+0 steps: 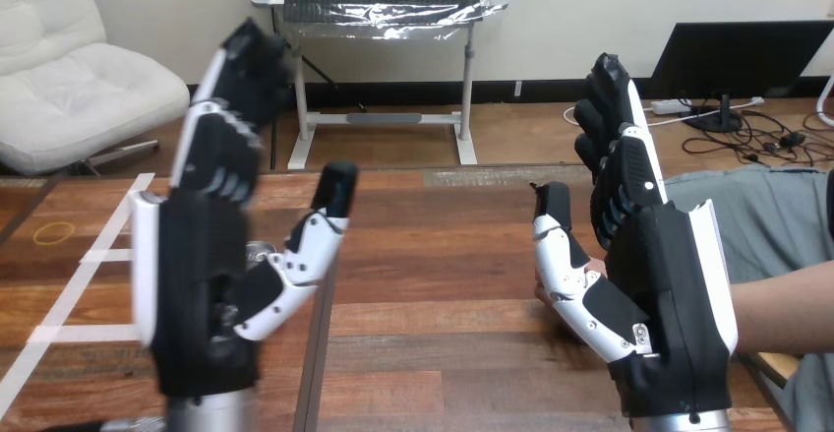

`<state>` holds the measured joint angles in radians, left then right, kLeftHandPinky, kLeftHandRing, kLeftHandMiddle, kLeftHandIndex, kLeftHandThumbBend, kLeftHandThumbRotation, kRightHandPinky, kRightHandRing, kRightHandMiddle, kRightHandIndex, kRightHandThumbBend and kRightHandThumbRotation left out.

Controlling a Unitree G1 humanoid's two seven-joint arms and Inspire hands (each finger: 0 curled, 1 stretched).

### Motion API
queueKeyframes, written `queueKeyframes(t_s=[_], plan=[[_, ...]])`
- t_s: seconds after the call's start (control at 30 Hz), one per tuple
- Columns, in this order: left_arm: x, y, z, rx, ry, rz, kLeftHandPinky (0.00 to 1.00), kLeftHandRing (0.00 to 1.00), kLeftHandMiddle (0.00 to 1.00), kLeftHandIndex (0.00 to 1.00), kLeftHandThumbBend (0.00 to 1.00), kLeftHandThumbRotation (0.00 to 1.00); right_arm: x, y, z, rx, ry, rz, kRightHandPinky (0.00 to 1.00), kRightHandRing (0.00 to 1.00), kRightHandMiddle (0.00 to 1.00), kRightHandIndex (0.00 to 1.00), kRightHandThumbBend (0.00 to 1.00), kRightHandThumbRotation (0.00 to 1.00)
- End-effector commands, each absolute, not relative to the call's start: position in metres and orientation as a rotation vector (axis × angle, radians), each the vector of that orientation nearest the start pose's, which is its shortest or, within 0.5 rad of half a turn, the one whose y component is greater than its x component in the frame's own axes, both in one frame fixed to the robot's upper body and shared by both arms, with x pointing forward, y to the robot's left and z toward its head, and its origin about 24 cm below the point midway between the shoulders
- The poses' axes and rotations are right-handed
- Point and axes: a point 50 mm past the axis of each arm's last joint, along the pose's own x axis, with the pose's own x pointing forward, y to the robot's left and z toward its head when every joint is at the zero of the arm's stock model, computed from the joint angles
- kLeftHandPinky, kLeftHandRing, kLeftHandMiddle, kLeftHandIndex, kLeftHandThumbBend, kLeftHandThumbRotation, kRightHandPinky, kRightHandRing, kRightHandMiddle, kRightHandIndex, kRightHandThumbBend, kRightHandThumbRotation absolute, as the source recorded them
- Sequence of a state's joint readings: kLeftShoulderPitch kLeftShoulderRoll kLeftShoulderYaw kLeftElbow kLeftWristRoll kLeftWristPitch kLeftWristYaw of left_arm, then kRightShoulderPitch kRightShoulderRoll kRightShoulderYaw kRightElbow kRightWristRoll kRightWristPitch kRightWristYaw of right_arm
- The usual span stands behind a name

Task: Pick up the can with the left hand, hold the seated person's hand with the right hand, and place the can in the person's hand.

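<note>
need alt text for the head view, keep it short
Both robot hands stand upright and open above the wooden table, the left hand at the view's left and the right hand at its right. The person's forearm reaches in from the right edge and passes behind the right hand.

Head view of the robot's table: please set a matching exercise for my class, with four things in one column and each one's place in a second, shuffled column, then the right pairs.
Things
1. left hand
2. right hand
3. person's forearm
4. white tape lines

Places
A. comes in from the view's right edge
B. flat on the table, near the view's left edge
C. raised at the view's left, fingers straight
D. raised at the view's right, in front of the forearm

Pairs: 1-C; 2-D; 3-A; 4-B
</note>
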<state>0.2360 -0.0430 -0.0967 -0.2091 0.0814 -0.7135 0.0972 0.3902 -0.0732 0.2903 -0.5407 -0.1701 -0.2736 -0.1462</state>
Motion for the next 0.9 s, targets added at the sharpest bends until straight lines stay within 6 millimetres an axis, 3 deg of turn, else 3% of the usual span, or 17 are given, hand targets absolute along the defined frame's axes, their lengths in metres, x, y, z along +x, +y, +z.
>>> queueKeyframes(t_s=[0.0, 0.87], plan=[[0.183, 0.149, 0.108, 0.060, -0.727, 0.175, 0.87, 0.89, 0.90, 0.88, 0.52, 0.18, 0.167, -0.118, 0.122, -0.047, -0.502, 0.026, 1.00, 1.00, 1.00, 1.00, 0.00, 0.00], [0.198, 0.179, 0.089, 0.267, -0.537, 0.274, 0.96, 0.97, 0.96, 0.92, 0.74, 0.29, 0.167, -0.117, 0.122, -0.068, -0.498, 0.025, 1.00, 1.00, 1.00, 1.00, 0.00, 0.00]])
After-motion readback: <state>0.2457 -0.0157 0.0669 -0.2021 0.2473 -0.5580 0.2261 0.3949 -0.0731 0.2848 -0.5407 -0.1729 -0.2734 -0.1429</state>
